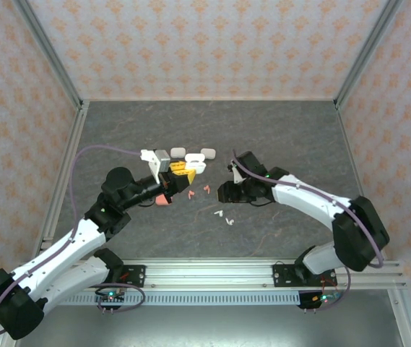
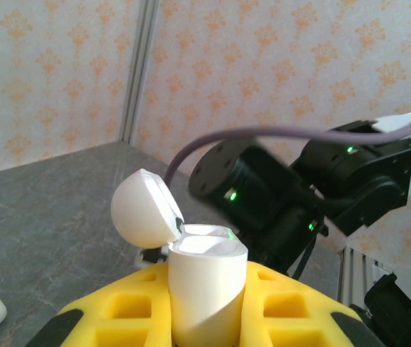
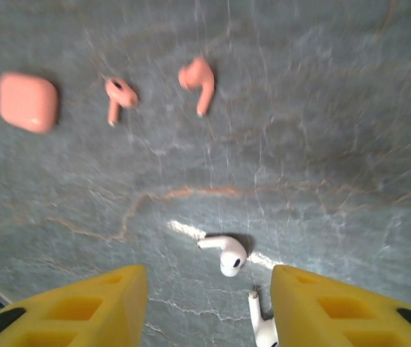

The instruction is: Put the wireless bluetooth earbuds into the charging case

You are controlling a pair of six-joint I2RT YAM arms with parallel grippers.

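Left claw clamps an upright white case, whose domed lid is tipped open just above the yellow fingers. Right claw hangs over the grey table, fingers parted with nothing gripped. One white earbud lies just ahead of the gap, and a second white earbud lies against the inner side of its right finger. Farther ahead and to the left lie a pink earbud, another pink earbud and a pink case.

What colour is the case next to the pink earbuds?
The case is salmon pink, clearest in the right wrist view.
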